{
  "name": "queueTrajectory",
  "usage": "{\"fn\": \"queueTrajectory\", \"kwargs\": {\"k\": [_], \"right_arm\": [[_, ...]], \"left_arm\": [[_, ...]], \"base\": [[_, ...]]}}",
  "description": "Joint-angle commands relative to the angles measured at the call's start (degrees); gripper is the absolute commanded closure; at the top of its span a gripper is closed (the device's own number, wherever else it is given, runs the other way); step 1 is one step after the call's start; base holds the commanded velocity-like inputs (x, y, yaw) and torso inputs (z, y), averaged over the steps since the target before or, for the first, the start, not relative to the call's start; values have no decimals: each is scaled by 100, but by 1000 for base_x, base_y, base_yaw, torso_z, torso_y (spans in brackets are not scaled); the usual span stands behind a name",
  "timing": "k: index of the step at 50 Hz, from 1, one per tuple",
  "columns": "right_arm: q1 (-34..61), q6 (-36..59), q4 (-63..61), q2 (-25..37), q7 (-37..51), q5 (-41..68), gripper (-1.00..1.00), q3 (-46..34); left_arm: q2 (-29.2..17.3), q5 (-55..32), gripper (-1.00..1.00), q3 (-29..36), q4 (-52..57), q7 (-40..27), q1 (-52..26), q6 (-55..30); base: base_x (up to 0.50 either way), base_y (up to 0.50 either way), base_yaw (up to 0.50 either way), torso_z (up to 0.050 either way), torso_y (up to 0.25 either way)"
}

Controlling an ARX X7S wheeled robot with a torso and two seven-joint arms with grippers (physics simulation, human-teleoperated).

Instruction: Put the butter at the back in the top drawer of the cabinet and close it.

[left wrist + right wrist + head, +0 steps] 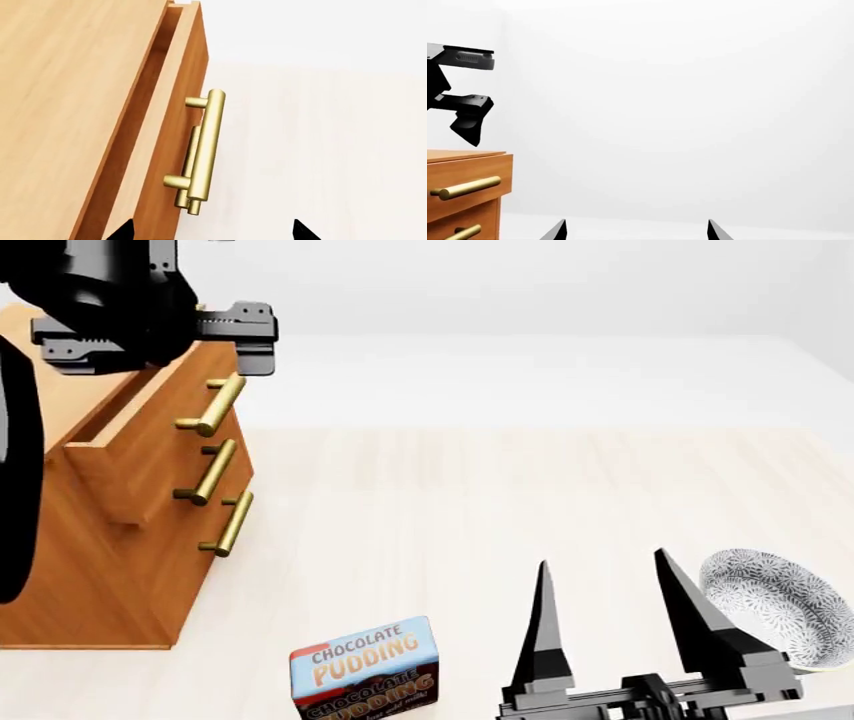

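Nearest, the right gripper [607, 575] hangs with its fingers spread, empty. Above the slightly open top drawer [140, 455] of the cabinet [80, 580], the left gripper [212, 231] is open too.

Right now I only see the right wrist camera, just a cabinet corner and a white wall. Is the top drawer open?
Observer: A little. The left wrist view shows a dark gap between the top drawer front and the cabinet top.
Operator: Where's the butter?
Observer: I can't see it in any view. The head view shows only a Chocolate Pudding box and a patterned bowl.
Operator: Is my left gripper holding the handle?
Observer: No. The left gripper is open, and the brass handle lies ahead of its tips, not gripped.
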Motion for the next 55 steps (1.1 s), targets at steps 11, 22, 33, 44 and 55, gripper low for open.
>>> {"fn": "queueTrajectory", "kwargs": {"k": [11,22,33,44,55], "right_arm": [[24,40,-27,36,61,-31,-100,-89],[30,40,-23,60,84,-29,-100,-122],[57,50,-9,85,106,-5,-100,-129],[77,54,-9,105,129,0,-100,-153],[85,7,45,115,150,9,-100,-171]], "left_arm": [[-240,-232,-100,191,319,-211,295,73],[-268,-312,-100,240,336,-264,390,171],[-323,-320,-100,223,314,-447,395,299],[-346,-276,-100,336,329,-510,455,368],[-356,-259,-100,441,346,-492,580,443]], "base": [[0,0,0,0,0],[0,0,0,0,0],[0,0,0,0,0],[0,0,0,0,0],[0,0,0,0,0]]}}
